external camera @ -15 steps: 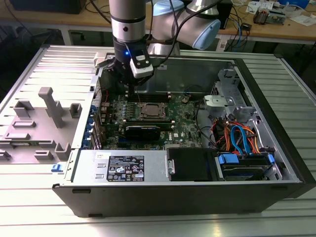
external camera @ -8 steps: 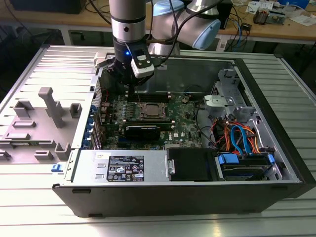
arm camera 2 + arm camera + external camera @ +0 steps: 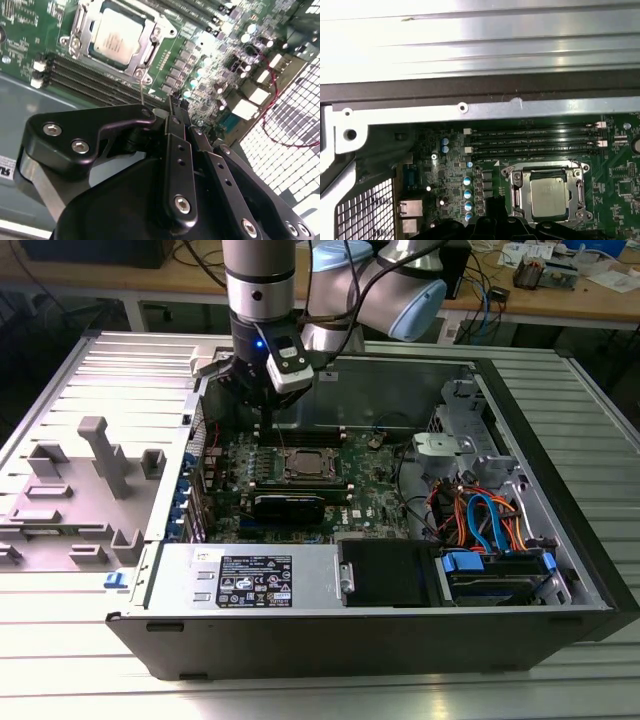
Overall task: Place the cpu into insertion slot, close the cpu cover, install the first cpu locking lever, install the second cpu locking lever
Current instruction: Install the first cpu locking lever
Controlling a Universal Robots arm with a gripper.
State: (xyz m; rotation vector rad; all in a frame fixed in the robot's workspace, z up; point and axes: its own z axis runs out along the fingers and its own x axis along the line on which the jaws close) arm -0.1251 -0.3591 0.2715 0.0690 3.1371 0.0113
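As end effector [image 3: 265,422] hovers nr it, cpu [image 3: 549,196] sits in insertion slot [image 3: 579,173].

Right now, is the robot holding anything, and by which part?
Cannot be told. The gripper hangs close by a thin lever at the cpu cover's corner.

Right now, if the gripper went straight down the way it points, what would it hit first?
The gripper would probably meet the green motherboard near the end of the memory slots, beside the insertion slot, not the cpu seated in it; depth is unclear.
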